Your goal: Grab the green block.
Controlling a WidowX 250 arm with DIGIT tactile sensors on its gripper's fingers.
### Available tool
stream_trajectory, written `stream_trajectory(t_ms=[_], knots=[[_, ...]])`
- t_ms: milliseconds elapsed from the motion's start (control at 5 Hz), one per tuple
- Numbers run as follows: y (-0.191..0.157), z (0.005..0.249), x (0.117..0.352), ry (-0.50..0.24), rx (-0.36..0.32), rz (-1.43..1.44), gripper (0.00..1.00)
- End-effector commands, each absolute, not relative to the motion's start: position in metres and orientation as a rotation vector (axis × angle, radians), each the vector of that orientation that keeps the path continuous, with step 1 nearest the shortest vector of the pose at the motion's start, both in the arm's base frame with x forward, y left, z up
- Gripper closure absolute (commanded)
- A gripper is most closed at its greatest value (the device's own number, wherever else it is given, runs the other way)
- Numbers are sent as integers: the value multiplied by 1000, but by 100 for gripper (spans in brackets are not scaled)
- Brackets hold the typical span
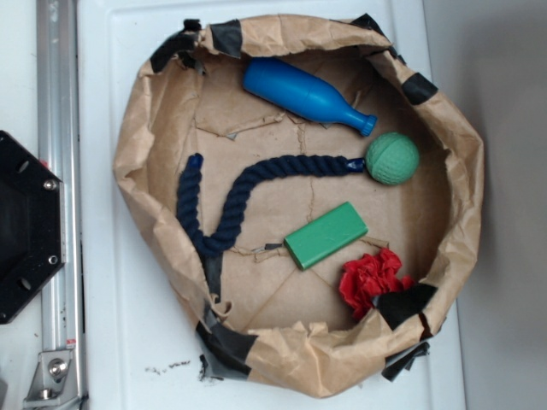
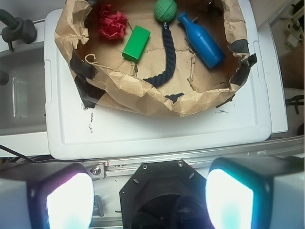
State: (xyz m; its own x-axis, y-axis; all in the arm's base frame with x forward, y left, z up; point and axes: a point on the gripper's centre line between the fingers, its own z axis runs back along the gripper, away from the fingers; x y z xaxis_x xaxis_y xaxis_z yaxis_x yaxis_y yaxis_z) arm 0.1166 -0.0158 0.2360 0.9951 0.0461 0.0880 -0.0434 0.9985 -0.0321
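Note:
The green block (image 1: 326,235) lies flat on the brown paper floor of the paper-lined basin, tilted, between the rope and the red crumpled cloth. In the wrist view the green block (image 2: 136,43) sits far ahead near the top. My gripper (image 2: 149,200) is open, its two glowing pads wide apart at the bottom edge, high above the robot's black base (image 2: 164,195) and well short of the basin. Nothing is between the pads. The gripper is out of view in the exterior view.
A blue bottle (image 1: 303,94), a round green ball (image 1: 392,158) tied to a dark blue rope (image 1: 235,196), and a red crumpled cloth (image 1: 371,280) share the basin. Its crumpled paper wall (image 1: 282,354) stands raised all around, on a white lid (image 2: 157,136). A metal rail (image 1: 55,111) runs alongside.

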Motion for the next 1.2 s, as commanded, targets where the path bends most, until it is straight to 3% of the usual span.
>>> stream_trajectory(t_ms=[0, 200, 400, 600, 800, 1000], knots=[[-16, 236, 117, -89, -30, 45, 0], [3, 198, 155, -125, -8, 115, 0], [11, 171, 191, -228, -50, 155, 0], [11, 149, 227, -229, -113, 313, 0], [0, 124, 252, -248, -98, 436, 0], [-15, 93, 276, -217, -90, 445, 0]])
